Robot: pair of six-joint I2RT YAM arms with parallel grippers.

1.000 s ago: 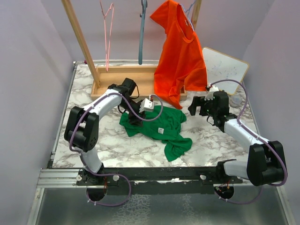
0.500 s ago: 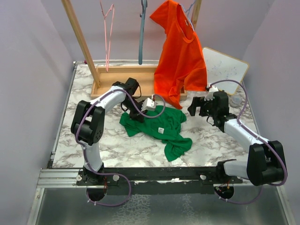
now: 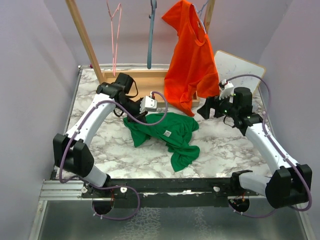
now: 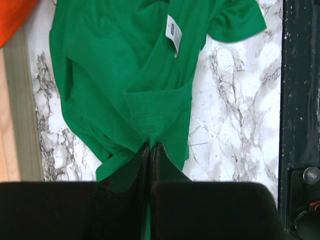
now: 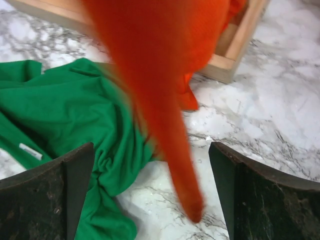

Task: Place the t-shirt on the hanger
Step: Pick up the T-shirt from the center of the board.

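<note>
Moved: left gripper [image 4: 151,146] is now clamping shut on the t-shirt [image 3: 165,132], tugging it left across the table [image 3: 225,150] | right gripper [image 3: 205,110] is hanging wide open, empty, edging toward orange t-shirt [image 3: 192,60] | risk: thin pinch slipping; open jaws snagging the orange hem | hanger [image 3: 150,35] is hanging bare, far back.

No legible text anywhere.

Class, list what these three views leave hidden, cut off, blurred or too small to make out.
Top view: slate blue-grey clothes hanger, hook cut off by the upper edge.
Left wrist view: small white neck label on the bright green cotton t-shirt, print too small.
Right wrist view: hanging orange-red t-shirt blurred, hiding part of the green one.
</note>
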